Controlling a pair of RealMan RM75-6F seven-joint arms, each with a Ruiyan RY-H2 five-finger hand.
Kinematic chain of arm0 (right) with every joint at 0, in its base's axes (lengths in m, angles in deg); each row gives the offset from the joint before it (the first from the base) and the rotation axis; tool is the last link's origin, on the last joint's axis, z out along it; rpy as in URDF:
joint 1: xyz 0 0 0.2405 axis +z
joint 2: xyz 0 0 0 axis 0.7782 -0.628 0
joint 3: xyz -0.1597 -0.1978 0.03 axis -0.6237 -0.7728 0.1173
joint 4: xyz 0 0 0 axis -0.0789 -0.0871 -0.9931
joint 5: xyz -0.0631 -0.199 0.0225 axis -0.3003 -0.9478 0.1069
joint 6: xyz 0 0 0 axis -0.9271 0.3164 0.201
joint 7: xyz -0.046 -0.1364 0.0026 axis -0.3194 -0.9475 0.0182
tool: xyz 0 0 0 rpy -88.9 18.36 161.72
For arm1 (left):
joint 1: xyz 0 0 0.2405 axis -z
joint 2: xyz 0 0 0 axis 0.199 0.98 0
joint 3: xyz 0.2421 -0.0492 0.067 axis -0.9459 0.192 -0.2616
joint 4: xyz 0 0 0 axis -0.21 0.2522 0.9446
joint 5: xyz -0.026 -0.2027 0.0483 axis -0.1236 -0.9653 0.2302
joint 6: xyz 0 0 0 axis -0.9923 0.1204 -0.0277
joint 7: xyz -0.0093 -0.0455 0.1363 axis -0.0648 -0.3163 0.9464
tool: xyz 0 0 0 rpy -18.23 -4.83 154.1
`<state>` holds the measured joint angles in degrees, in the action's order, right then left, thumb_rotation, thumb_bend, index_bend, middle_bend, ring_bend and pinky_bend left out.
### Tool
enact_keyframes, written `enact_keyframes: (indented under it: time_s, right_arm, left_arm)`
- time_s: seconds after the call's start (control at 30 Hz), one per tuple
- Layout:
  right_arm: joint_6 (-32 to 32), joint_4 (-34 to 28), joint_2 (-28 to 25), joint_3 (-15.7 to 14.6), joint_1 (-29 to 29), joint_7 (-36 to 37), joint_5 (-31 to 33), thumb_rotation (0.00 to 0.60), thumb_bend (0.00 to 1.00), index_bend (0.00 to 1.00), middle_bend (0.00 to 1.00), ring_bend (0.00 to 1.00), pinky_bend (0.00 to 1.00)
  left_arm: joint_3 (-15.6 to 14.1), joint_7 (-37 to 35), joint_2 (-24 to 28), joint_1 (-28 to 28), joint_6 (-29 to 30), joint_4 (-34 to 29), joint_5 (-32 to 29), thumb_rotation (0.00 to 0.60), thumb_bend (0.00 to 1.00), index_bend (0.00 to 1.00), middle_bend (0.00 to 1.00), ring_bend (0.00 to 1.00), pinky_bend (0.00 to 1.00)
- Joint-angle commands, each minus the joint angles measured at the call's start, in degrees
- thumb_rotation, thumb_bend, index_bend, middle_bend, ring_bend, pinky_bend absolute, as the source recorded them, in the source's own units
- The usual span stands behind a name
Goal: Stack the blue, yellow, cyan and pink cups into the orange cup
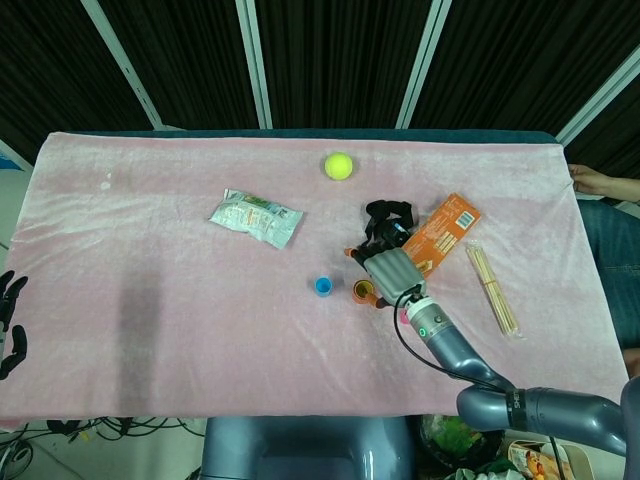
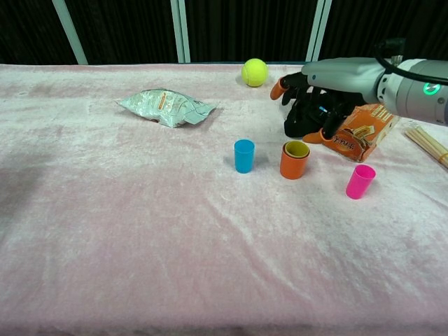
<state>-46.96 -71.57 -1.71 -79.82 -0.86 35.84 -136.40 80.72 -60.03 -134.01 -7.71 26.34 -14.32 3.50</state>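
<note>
The orange cup (image 2: 294,165) (image 1: 364,293) stands right of the table's middle with the yellow cup (image 2: 297,148) nested inside it, only the yellow rim showing. A cyan cup (image 2: 244,155) (image 1: 323,286) stands upright just left of it. The pink cup (image 2: 360,181) stands alone to the right; in the head view my right arm mostly hides it. My right hand (image 2: 313,98) (image 1: 390,266) hovers just behind and above the orange cup, fingers spread, holding nothing. My left hand (image 1: 10,322) hangs off the table's left edge, fingers apart and empty.
A yellow tennis ball (image 2: 255,72) lies at the back. A crumpled snack bag (image 2: 166,106) lies back left. An orange box (image 2: 365,130) and a black strap (image 1: 388,213) sit right behind my right hand. Wooden sticks (image 2: 428,143) lie far right.
</note>
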Motion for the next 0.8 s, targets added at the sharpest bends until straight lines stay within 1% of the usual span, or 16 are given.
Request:
enact_keyframes:
  time_s: [0.03,0.17,0.27,0.4,0.5,0.63,0.8]
  right_arm:
    - [0.6,-0.1,1.4,0.6,0.9,0.1,0.5,0.600,0.21,0.21,0.23,0.18,0.21]
    - [1.2,1.0,3.2,1.2,2.1,-0.2,1.4,0.600,0.21,0.21,0.23,0.18,0.21]
    - [2.4,3.9,6.2,2.3,4.1,-0.8,2.8,0.600,0.21,0.21,0.23,0.18,0.21]
    - [2.6,6.7,8.6,2.6,5.4,-1.7,3.9,0.600,0.21,0.22,0.25,0.18,0.21]
    - [3.1,8.2,9.8,2.4,5.9,-2.1,4.7,0.600,0.21,0.23,0.27,0.18,0.21]
    - [3.5,9.7,11.3,1.3,6.1,-2.7,5.2,0.600,0.21,0.24,0.29,0.18,0.21]
    - [3.7,10.9,12.5,0.9,6.2,-2.5,5.0,0.600,0.21,0.26,0.31,0.19,0.21]
  left_arm:
    - [0.0,0.0,0.0,0.0,0.0,0.0,0.1,0.600,0.71,0.05,0.01,0.00,0.02]
    - [-0.1,0.0,-0.1,0.0,0.1,0.1,0.2,0.600,0.71,0.05,0.01,0.00,0.02]
    - [0.0,-0.1,0.0,0.0,0.0,0.1,0.0,0.600,0.71,0.05,0.01,0.00,0.02]
    - [0.1,-0.3,0.1,0.0,-0.2,0.1,-0.2,0.600,0.71,0.05,0.01,0.00,0.02]
    - [0.0,-0.3,0.1,0.1,-0.3,0.1,0.0,0.600,0.71,0.05,0.01,0.00,0.02]
    - [0.0,-0.4,0.2,0.1,-0.4,0.2,0.0,0.600,0.71,0.05,0.01,0.00,0.02]
    - [0.1,-0.5,0.2,0.1,-0.3,0.2,-0.2,0.600,0.71,0.05,0.01,0.00,0.02]
